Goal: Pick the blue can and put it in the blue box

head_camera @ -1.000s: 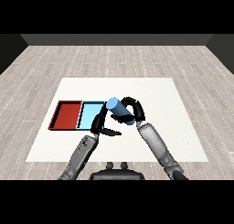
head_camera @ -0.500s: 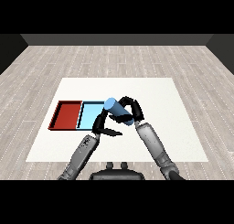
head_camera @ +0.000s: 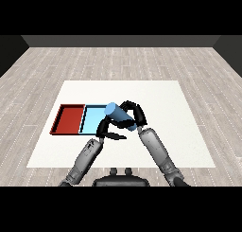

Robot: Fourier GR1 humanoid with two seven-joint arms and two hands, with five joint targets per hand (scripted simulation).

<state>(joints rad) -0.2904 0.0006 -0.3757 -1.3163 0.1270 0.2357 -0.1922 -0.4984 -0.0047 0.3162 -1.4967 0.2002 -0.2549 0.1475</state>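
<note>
A bare test room: a white table (head_camera: 179,131) stands on pale wood-plank flooring (head_camera: 123,60), with a dark wall (head_camera: 123,40) at the far side.

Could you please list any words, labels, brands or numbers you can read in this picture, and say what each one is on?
None: no readable text shows anywhere.
The blue can, held in the right hand, has a plain side with no label.
The red tray and the light blue tray carry no marks.
The table is plain white.
</note>
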